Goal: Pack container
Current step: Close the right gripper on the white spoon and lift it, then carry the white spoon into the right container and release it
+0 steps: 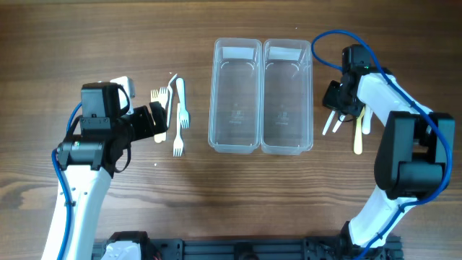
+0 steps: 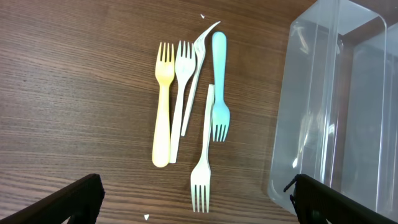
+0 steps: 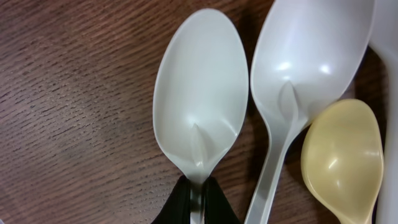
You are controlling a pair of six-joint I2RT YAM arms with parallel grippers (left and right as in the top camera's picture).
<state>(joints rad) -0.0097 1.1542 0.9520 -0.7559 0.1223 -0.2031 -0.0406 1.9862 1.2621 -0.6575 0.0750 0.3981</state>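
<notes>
Right gripper [image 3: 198, 202] pinching the neck of a white spoon [image 3: 200, 93] that lies on the desk [image 3: 74, 93]. The container [image 1: 261, 94] sits just to this gripper's left, long axis running fore-aft, both bins apparently empty. Left gripper [image 2: 196, 190], spread wide, hovers above the forks [image 2: 163, 112]; the container lies to its right, farther off. The right gripper is nearer; the spoon must likely clear the near wall.

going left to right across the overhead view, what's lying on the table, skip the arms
forks → container, its left bin then its right bin → spoons
</notes>
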